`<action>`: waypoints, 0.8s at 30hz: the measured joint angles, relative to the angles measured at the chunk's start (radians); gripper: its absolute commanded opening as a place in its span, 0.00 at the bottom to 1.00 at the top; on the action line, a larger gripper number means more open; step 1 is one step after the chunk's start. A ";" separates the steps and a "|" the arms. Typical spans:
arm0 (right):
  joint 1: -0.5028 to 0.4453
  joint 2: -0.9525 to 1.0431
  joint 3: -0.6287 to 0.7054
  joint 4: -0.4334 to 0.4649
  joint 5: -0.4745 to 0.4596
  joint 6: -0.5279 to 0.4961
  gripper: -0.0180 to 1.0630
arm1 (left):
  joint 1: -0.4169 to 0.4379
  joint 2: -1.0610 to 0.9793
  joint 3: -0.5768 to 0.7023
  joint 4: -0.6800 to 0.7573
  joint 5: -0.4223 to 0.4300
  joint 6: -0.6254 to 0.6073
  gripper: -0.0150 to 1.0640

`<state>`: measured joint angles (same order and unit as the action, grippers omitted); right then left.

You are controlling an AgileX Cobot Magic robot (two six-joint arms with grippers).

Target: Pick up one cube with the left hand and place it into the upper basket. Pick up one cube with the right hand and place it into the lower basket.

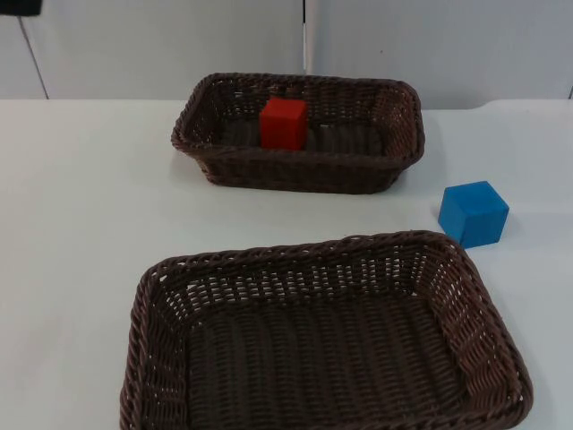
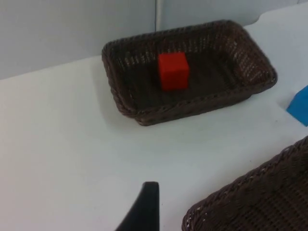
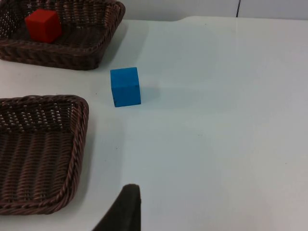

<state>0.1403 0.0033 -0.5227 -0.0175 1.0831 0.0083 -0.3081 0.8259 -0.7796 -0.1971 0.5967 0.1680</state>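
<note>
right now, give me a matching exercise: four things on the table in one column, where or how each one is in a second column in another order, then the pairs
Things
1. red cube
2. blue cube
3. upper basket
4. lower basket

Places or states
A. on the bare table top, beside the right rim of the lower basket
B. nearest the camera in the top view, nothing in it
C. inside the upper basket
D. by the grey partition wall, holding one cube

Pairs: 1-C, 2-A, 3-D, 4-B
</note>
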 measured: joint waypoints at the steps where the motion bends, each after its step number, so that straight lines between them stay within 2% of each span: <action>1: 0.000 0.000 0.000 0.000 0.000 0.000 0.99 | 0.000 -0.018 0.000 0.000 0.011 0.000 0.84; 10: 0.000 0.000 0.000 0.000 0.000 0.000 0.99 | 0.000 -0.083 0.000 0.013 0.070 0.000 0.84; 24: 0.000 0.000 0.000 0.000 0.000 0.000 0.99 | 0.000 -0.083 0.000 0.015 0.072 0.000 0.84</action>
<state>0.1403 0.0033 -0.5227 -0.0175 1.0831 0.0083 -0.3081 0.7433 -0.7796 -0.1823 0.6683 0.1680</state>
